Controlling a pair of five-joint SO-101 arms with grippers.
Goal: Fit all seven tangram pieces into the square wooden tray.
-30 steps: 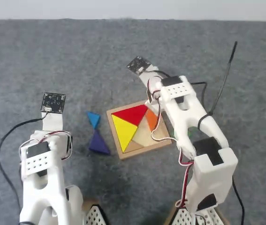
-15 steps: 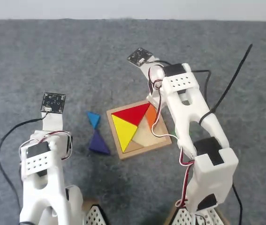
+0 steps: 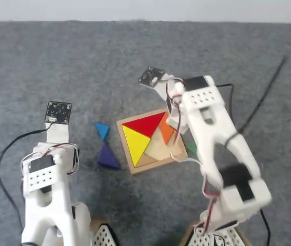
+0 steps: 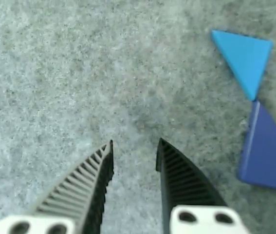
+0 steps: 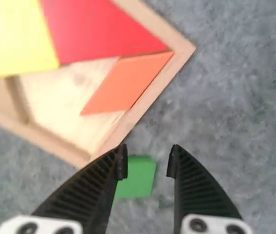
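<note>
Your right hand (image 5: 146, 153): released, empty, poised over green piece (image 5: 138, 178) on surface just outside tray (image 5: 182, 48). High view: arm half hides that piece. Tray holds red (image 3: 144, 125), yellow (image 3: 134, 143) and orange (image 3: 166, 130) pieces. Your left hand (image 4: 134, 146): released, empty, near light blue triangle (image 4: 245, 53) and dark blue triangle (image 4: 269, 156).

Grey felt tabletop (image 3: 58, 61); pale wall strip (image 3: 145, 10) along far edge.
</note>
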